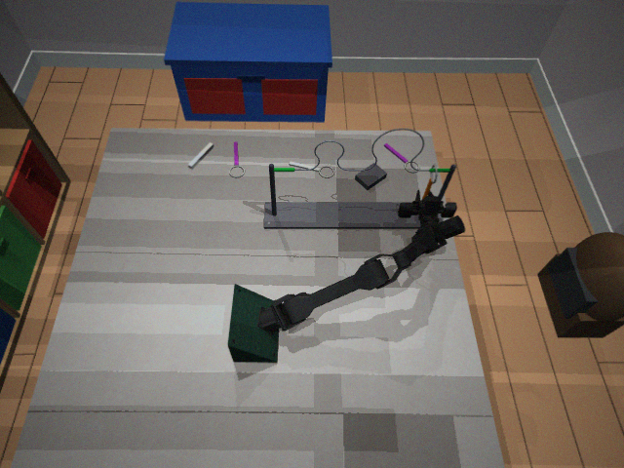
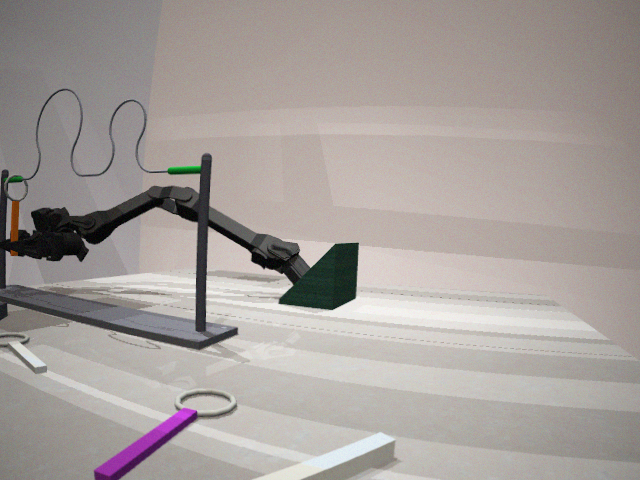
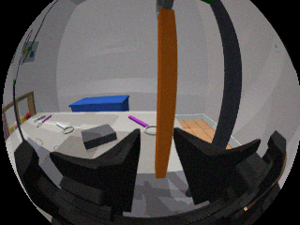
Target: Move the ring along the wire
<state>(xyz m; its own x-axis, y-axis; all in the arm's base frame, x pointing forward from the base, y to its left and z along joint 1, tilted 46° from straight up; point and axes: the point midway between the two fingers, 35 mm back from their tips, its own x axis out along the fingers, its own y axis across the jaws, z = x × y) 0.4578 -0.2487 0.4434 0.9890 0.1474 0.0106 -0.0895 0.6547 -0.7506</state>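
The ring (image 1: 434, 181) (image 2: 26, 190) hangs on the green part (image 1: 443, 170) (image 2: 14, 178) beside the right post (image 1: 447, 183) (image 3: 232, 70) in the top view. Its orange handle (image 1: 427, 188) (image 2: 14, 222) (image 3: 167, 94) points down. My gripper (image 1: 424, 196) (image 2: 9, 245) (image 3: 157, 133) is open around the lower handle. In the wrist view the handle stands between the fingertips, nearer the right finger, with a gap at the left one. The ring is mostly cut off in the wrist view. The other green part (image 1: 285, 170) (image 2: 184, 169) joins the other post (image 1: 272, 191) (image 2: 203, 248).
The thin grey wire (image 1: 398, 129) (image 2: 65, 89) curves in two tall humps between the green parts. A dark block (image 1: 370, 175) (image 3: 98, 136) lies behind the base (image 1: 307, 216) (image 2: 103, 315). Purple-handled (image 1: 235, 153) (image 2: 144, 444) and white-handled ring pieces lie on the mat.
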